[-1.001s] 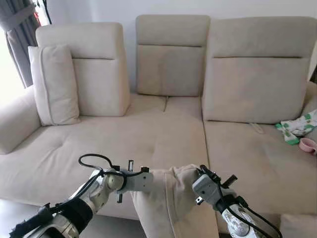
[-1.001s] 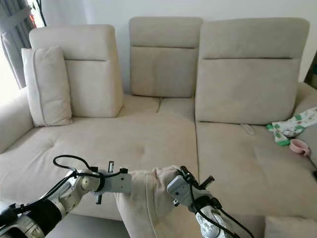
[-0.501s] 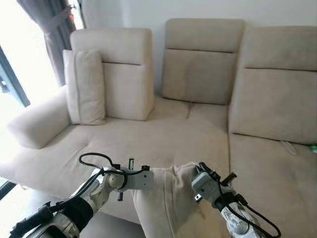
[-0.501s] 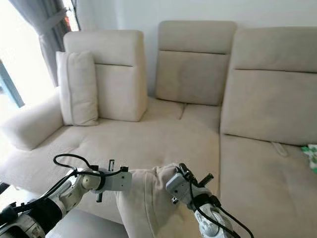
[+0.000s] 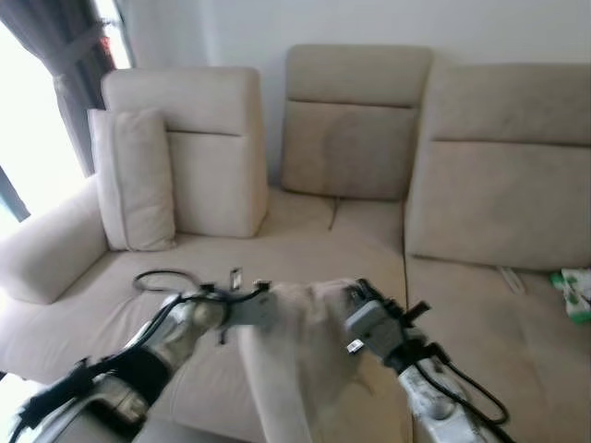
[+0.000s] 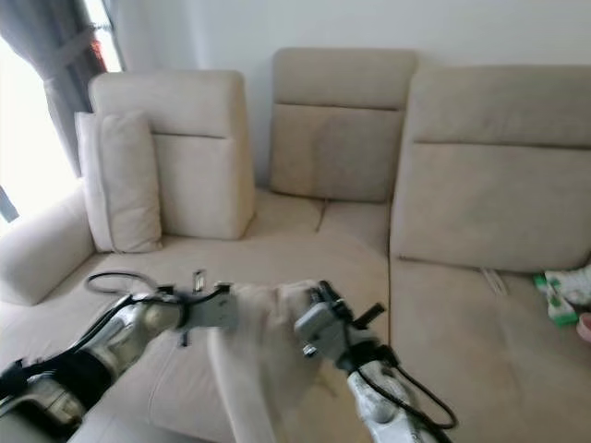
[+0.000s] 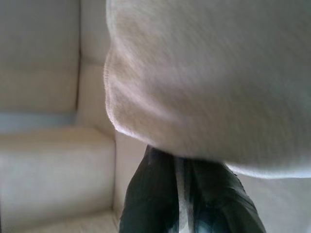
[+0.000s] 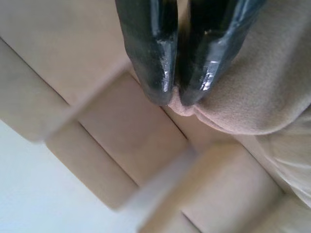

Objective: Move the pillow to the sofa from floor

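The beige, soft fabric pillow [image 5: 300, 360] is hanging between both grippers, in front of the beige cushioned sofa [image 5: 305, 254]. The left gripper [image 7: 182, 167] is closing its black fingers [image 7: 150, 194] on one upper edge, and the right gripper [image 8: 177, 99] is pinching the other corner. It is sagging, so it looks light and floppy; gripping the seamed corners seems best.

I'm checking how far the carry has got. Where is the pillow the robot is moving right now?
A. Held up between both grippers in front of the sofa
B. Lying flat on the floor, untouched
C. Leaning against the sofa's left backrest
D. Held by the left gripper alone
A: the pillow hangs between the left gripper and right gripper, both pinching its fabric, before the sofa.
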`<state>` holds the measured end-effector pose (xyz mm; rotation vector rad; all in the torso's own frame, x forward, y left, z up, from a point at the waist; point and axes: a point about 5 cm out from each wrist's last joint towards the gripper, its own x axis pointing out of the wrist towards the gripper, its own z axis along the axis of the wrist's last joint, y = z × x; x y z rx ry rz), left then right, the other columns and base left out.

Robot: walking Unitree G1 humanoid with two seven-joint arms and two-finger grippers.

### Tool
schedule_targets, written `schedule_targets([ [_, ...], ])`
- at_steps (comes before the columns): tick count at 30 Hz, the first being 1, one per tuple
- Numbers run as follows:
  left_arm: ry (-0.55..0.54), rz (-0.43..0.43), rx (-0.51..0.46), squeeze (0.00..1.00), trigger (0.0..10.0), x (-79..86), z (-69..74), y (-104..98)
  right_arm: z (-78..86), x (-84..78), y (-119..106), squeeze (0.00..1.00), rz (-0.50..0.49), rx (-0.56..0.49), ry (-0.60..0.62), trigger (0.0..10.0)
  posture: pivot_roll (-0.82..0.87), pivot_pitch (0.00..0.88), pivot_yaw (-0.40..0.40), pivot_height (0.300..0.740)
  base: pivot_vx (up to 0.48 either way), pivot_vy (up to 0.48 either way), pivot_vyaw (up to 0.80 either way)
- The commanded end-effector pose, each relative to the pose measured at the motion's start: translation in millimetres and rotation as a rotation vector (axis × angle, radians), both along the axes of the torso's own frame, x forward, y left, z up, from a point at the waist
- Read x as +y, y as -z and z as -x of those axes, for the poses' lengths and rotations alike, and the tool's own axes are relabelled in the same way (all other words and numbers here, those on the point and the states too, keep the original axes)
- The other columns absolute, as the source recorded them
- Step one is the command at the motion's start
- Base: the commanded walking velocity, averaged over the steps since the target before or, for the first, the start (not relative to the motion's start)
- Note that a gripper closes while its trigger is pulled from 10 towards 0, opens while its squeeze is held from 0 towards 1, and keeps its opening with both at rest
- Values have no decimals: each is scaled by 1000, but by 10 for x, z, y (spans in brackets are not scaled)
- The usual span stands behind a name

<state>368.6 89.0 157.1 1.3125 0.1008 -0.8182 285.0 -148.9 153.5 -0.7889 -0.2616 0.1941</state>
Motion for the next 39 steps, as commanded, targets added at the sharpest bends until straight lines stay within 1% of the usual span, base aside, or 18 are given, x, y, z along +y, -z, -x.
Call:
schedule_targets([
  [1, 6, -6, 5, 0, 10000, 45, 11, 39, 4, 208, -180, 0, -22, -89, -75, 10000, -126, 0, 31, 706, 0, 0, 0],
  [8, 12, 4, -10, 0, 10000, 21, 1, 27, -13, 190, -199, 0, -19, -95, -60, 10000, -129, 0, 31, 726, 0, 0, 0],
  [10, 21, 19, -25, 0, 10000, -3, -3, 17, -16, 188, -212, 0, -21, -100, -55, 10000, -130, 0, 29, 740, 0, 0, 0],
  [20, 32, 45, -33, 0, 10000, -50, -9, -3, -28, 169, -238, 0, -16, -111, -41, 10000, -133, 0, 28, 740, 0, 0, 0],
  [28, 73, 97, -11, 0, 10000, -136, 22, -14, -13, 179, -201, 0, -33, -95, -43, 10000, -142, 0, 33, 740, 0, 0, 0],
  [31, 93, 101, -14, 0, 10000, -178, 37, -27, 1, 194, -196, 0, -42, -90, -43, 10000, -145, 0, 34, 740, 0, 0, -642],
  [39, 109, 95, -16, 0, 10000, -198, 41, -32, -1, 179, -197, 0, -37, -89, -37, 10000, -149, 0, 36, 740, 0, 0, -664],
])
